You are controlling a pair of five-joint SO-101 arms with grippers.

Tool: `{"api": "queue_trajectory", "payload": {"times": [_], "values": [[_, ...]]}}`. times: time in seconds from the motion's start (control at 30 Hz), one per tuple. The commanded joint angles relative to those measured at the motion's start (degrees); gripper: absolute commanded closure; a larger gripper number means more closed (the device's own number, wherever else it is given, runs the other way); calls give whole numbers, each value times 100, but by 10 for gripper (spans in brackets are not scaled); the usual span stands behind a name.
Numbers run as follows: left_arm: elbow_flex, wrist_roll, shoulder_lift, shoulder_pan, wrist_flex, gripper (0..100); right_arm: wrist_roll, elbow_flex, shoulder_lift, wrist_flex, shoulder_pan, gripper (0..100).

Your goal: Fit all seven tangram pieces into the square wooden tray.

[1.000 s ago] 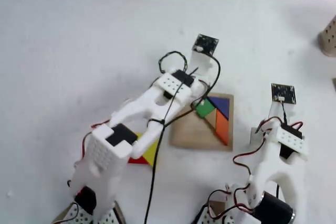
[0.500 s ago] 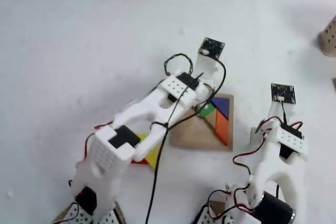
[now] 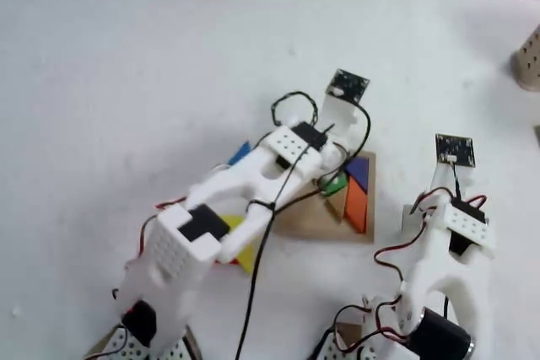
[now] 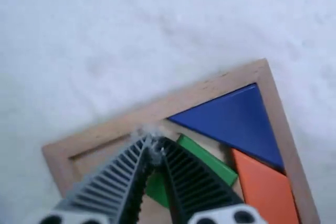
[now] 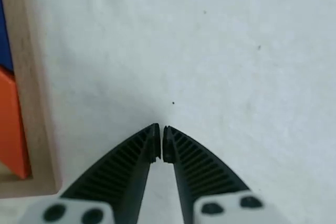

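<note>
l gripper (image 4: 153,149) jaws together, tip at green piece (image 4: 205,160) in tray (image 4: 157,109), by blue (image 4: 231,124) & orange (image 4: 262,184). prob nudging green to seat. r gripper (image 5: 160,142) jaws together over table (image 5: 236,51). next: square green up, then fetch yellow (image 3: 242,249) outside tray.

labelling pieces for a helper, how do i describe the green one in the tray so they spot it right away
Find the square wooden tray on the white table. Inside it, under the left tool, the green piece lies beside the blue triangle and the orange piece. It alone is green.
</note>
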Motion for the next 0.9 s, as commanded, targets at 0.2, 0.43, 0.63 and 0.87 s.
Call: {"api": "queue_trajectory", "payload": {"times": [0.2,0.43,0.63,0.87], "values": [[-316,53,-145,-207,18,978,70,-18,-171,-92,-48,974],[-246,53,-796,-224,844,978,70,-18,-171,-92,-48,974],[413,35,-1288,259,897,978,70,-18,-171,-92,-40,974],[519,9,-1393,-1191,1240,977,70,-18,-171,-92,-40,974]]}}
